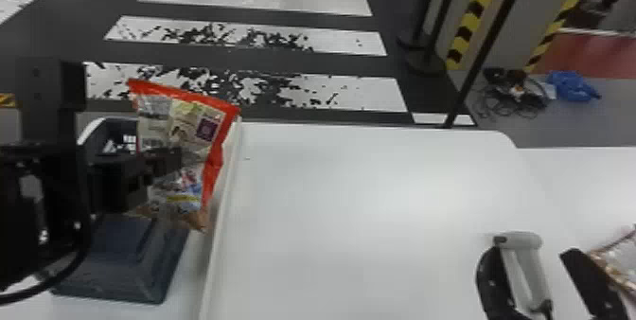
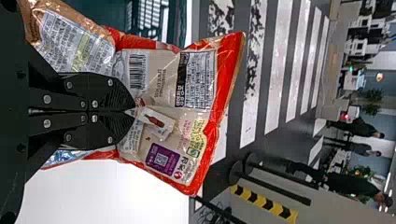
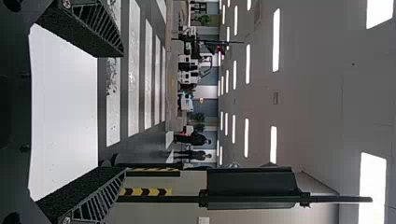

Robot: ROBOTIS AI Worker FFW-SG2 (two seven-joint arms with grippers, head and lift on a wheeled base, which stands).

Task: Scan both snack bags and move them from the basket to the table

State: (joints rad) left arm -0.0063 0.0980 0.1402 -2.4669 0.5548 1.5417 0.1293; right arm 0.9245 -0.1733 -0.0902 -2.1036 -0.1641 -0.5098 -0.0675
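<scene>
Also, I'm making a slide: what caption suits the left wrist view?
Left jaws closed on a red-edged snack bag, striped floor beyond.

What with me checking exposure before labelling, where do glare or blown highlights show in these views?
Head view: a soft bright sheen on the white table; left wrist view: small glints on the crinkled film of the red-edged snack bag; right wrist view: ceiling lights blown to flat white.
</scene>
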